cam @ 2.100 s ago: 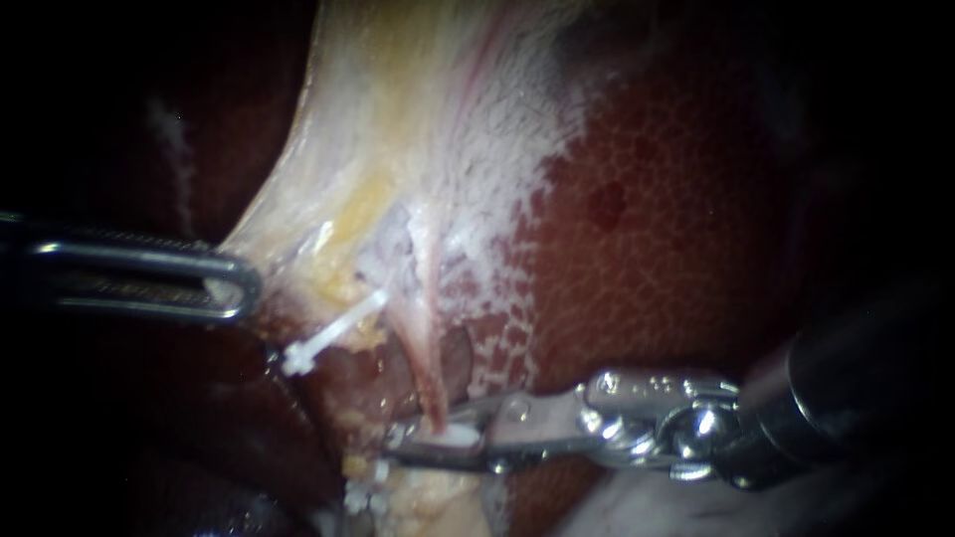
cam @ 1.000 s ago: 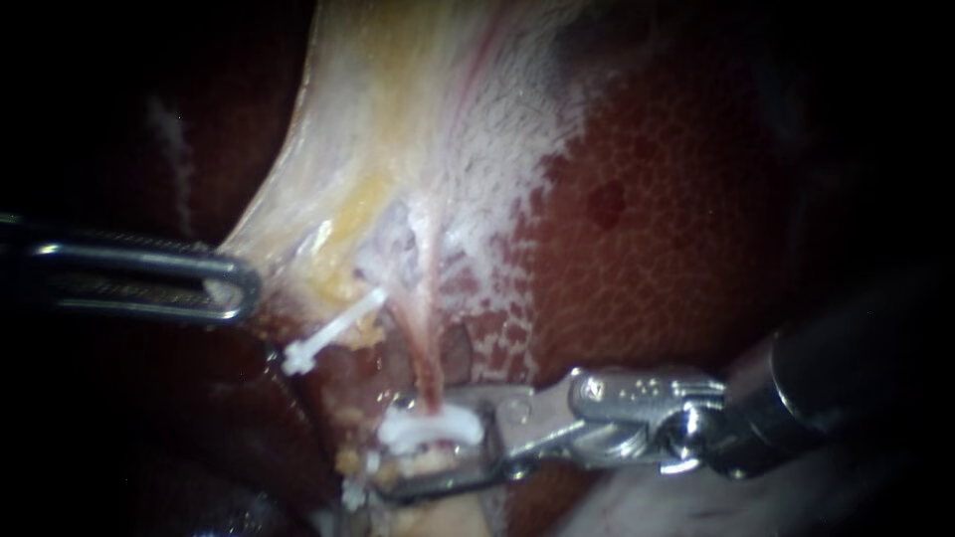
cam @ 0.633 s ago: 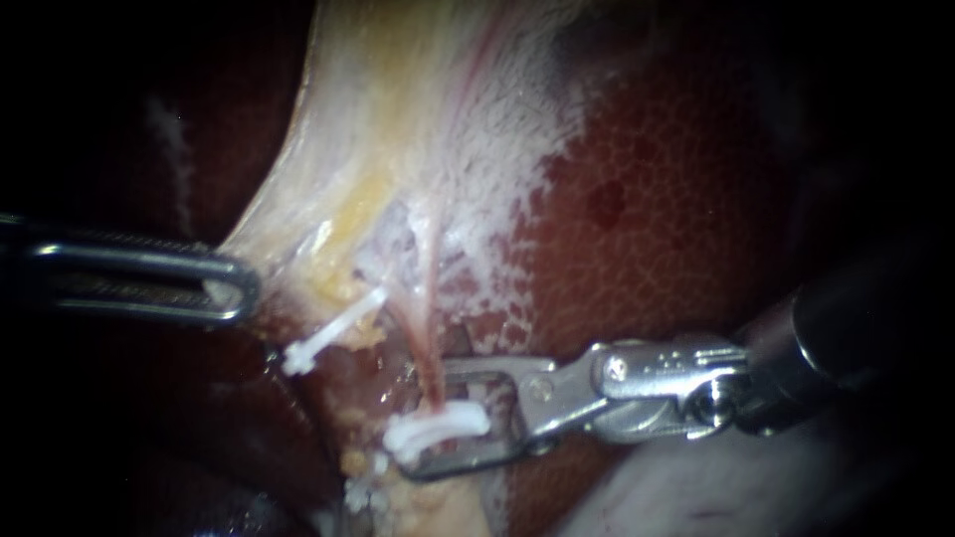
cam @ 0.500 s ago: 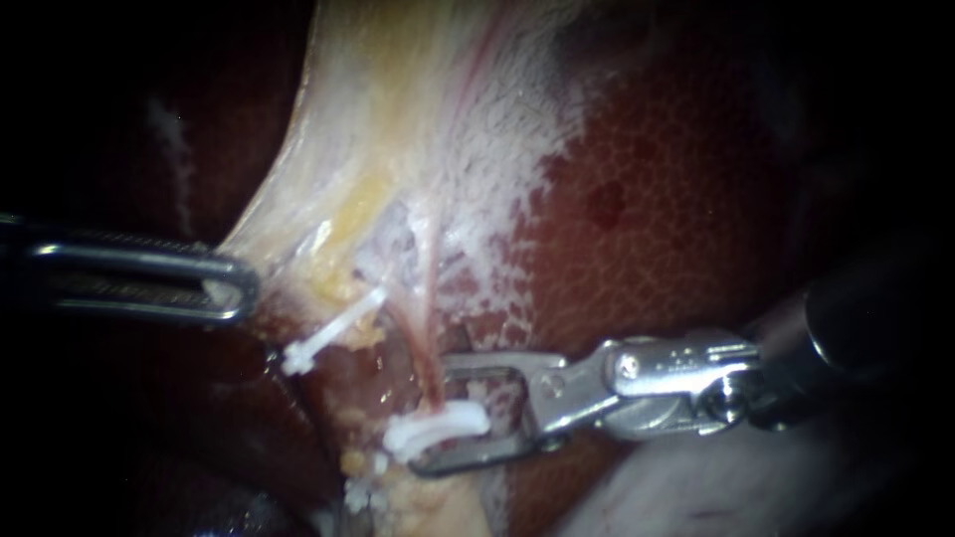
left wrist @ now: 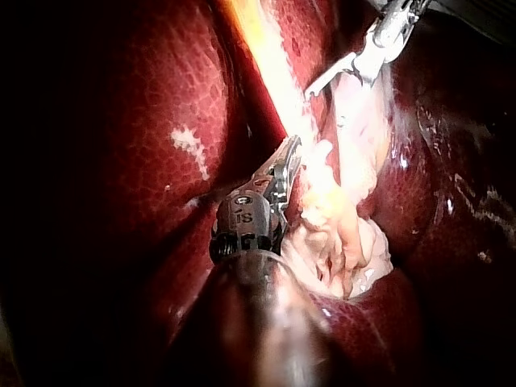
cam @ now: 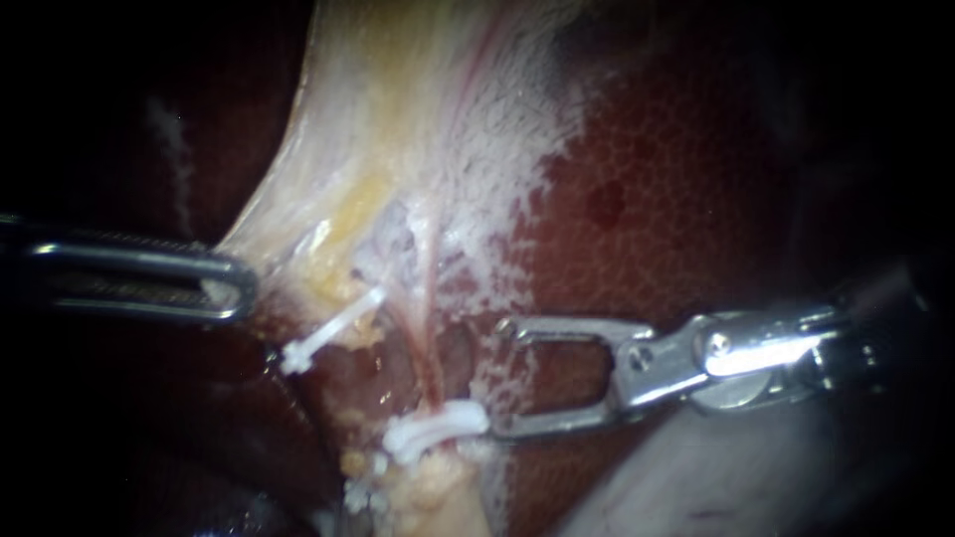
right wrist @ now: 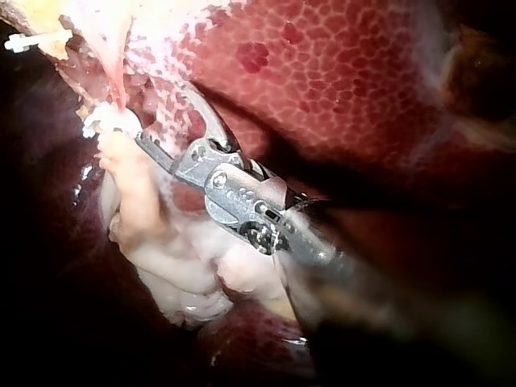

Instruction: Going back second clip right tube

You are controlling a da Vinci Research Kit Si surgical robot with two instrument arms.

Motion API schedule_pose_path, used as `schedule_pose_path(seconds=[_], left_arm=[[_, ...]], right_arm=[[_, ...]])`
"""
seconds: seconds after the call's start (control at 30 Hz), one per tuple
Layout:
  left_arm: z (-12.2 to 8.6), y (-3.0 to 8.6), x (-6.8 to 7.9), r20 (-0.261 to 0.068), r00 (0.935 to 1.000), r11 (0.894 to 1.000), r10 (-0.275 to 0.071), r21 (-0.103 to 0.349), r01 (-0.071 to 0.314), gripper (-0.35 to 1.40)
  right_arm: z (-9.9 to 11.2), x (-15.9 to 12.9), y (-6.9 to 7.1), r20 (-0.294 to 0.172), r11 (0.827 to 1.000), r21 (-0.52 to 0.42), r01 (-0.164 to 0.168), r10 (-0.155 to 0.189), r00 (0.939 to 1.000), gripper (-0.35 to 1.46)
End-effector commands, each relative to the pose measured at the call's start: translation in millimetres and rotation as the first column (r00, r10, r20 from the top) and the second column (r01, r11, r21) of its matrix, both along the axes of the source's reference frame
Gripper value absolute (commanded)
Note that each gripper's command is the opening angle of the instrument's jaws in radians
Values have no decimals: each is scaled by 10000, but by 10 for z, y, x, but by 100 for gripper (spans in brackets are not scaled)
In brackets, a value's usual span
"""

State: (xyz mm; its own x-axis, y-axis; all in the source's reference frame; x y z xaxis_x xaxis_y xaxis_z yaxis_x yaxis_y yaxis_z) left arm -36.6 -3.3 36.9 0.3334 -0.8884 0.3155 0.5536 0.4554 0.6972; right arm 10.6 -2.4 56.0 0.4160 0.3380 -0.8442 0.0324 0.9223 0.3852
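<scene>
Liver (cam: 676,199) backdrop. Your right instrument (cam: 497,380): jaws spread, empty, beside clip (cam: 435,433) seated across right tube (cam: 430,338), lower centre. Your left instrument (cam: 234,288): jaws clamped on pale tissue (cam: 398,149), likely tensioning tube for exposure.

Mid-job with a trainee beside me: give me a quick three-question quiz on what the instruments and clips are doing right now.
1. True or false: the right instrument has its jaws shut on the lower clip.
2. What does the left instrument grip? A) a clip B) pale tissue C) nothing
3. Which white clip lies nearer the left instrument: the upper clip or the lower one?

Key
1. False. Its jaws stand open and empty beside that clip, which sits across the tube.
2. B.
3. The upper clip.
</scene>
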Motion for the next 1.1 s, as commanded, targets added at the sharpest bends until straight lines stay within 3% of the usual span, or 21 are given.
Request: schedule_pose_path(seconds=[0.03,0.27,0.67,1.1], left_arm=[[1,0,0,4,10000,10000,2,2,-2,-35],[11,1,2,6,10000,10000,10,-11,-10,-35],[61,5,9,-52,10000,9999,74,-107,-74,-35],[89,-13,-12,-176,9995,9997,257,43,-256,-35]], right_arm=[[-3,-3,2,6,10000,-57,-18,18,10000,60],[-10,-18,8,14,9998,-211,-27,27,10000,60],[-16,-22,3,-108,9982,-558,205,-212,9997,60],[-16,-29,3,-280,9937,-985,537,-567,9980,60]])
